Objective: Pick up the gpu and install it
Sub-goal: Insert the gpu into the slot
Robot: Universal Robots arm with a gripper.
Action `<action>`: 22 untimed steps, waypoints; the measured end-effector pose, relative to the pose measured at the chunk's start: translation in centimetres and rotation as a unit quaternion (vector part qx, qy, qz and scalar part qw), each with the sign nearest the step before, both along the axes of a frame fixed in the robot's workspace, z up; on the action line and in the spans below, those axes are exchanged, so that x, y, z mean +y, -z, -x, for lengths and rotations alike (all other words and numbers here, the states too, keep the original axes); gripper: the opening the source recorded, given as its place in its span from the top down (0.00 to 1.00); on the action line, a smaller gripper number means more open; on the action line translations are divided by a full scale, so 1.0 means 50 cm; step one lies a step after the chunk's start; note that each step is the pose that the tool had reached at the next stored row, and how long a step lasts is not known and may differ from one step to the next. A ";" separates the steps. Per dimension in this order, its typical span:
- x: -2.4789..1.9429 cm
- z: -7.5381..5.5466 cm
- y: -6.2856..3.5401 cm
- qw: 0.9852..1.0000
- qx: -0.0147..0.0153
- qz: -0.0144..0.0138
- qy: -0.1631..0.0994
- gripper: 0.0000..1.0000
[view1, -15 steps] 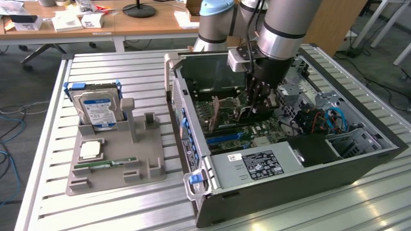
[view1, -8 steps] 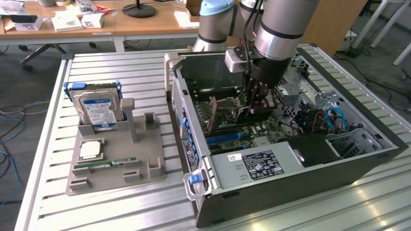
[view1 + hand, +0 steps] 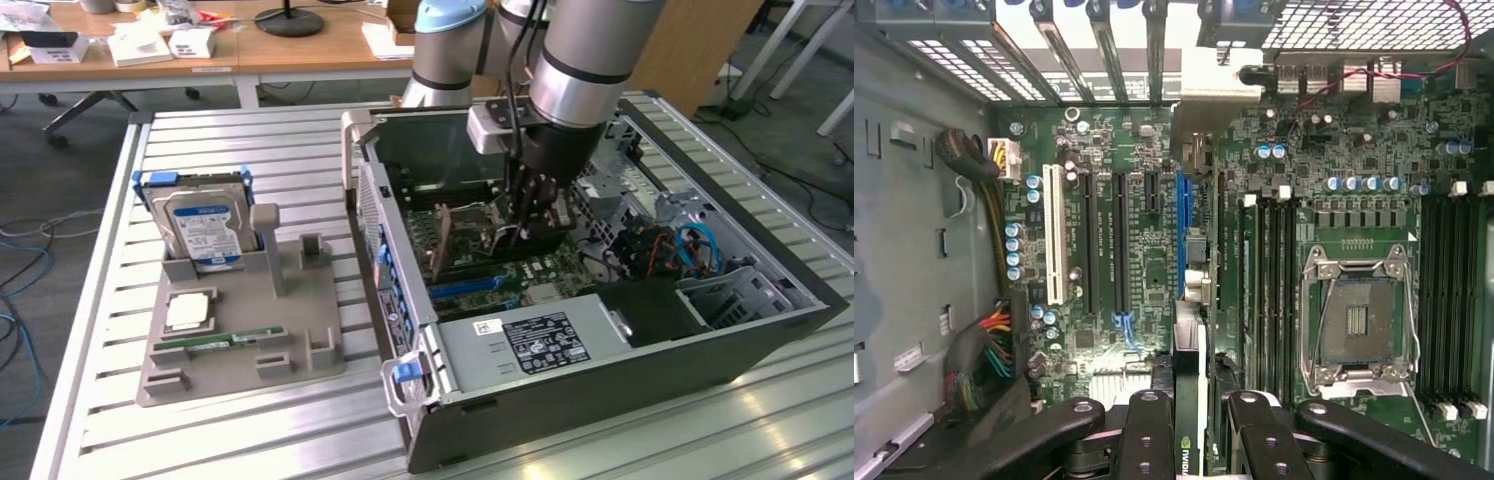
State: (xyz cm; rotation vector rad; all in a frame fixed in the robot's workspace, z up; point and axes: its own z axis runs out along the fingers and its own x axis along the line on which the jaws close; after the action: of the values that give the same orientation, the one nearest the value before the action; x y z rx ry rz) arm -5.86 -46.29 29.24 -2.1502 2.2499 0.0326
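Claw half-closed, pinching gpu edge-on inside case. Card hangs over motherboard, roughly in line with blue slot. Risks: slight tilt or offset jams edge connector; hard push slips card in grip, bends bracket.

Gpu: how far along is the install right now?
Pickup looks done: the gpu is off the grey holder, which holds the hard drive and memory stick. In hand: the gripper clamps it edge-on over the motherboard, by the blue slot. Left: seating; it is not visibly pressed into a slot.
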 end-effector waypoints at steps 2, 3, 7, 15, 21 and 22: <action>-0.0017 0.001 0.000 1.000 0.000 0.000 0.000 0.74; -0.0024 0.001 0.000 1.000 0.000 0.000 0.000 0.74; -0.0026 0.001 0.000 1.000 0.000 0.000 0.000 0.74; -0.0026 0.004 0.012 1.000 0.000 0.000 0.000 0.74; -0.0027 0.007 0.019 1.000 0.000 0.000 0.000 0.74; -0.0027 0.007 0.019 1.000 0.000 0.000 0.000 0.74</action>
State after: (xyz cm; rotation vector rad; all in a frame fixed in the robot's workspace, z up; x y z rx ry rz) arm -6.23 -46.43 28.27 -2.1505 2.2496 0.0324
